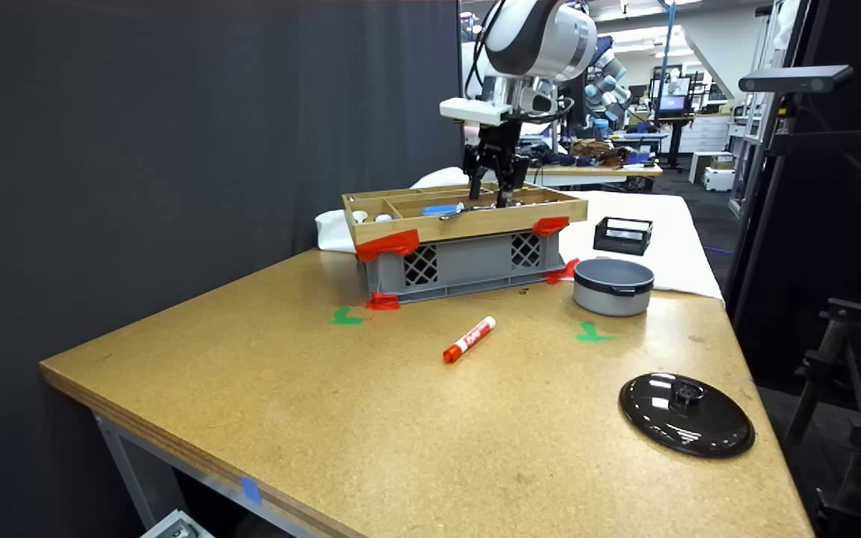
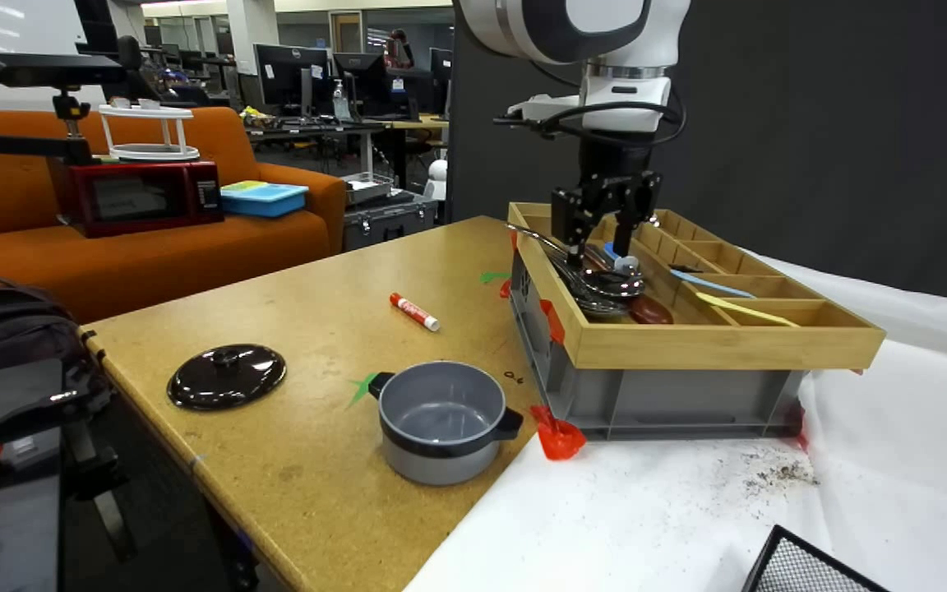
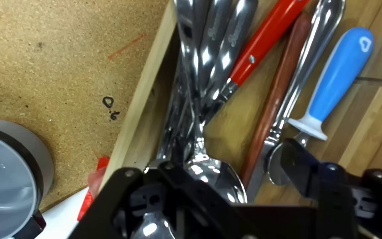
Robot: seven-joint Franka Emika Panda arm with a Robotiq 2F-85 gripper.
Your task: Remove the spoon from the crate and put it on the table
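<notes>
One marker (image 1: 469,340) shows only in both exterior views; the jaws stand parted near a spoon (image 3: 213,174).

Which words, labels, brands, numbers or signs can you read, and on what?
"0.6", it seems, handwritten on the table.
White heart outline on the blue handle.
Engraving on silver handles: too blurred.
Lettering on the red marker: too blurred to read.
Logo on the monitor: too small.

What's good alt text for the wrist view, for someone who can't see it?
The robot's black tool is poised open at a wooden tray of jumbled cutlery, including a shiny metal spoon and a blue-handled utensil. At left, a grey pot stands on the tan table.
</notes>
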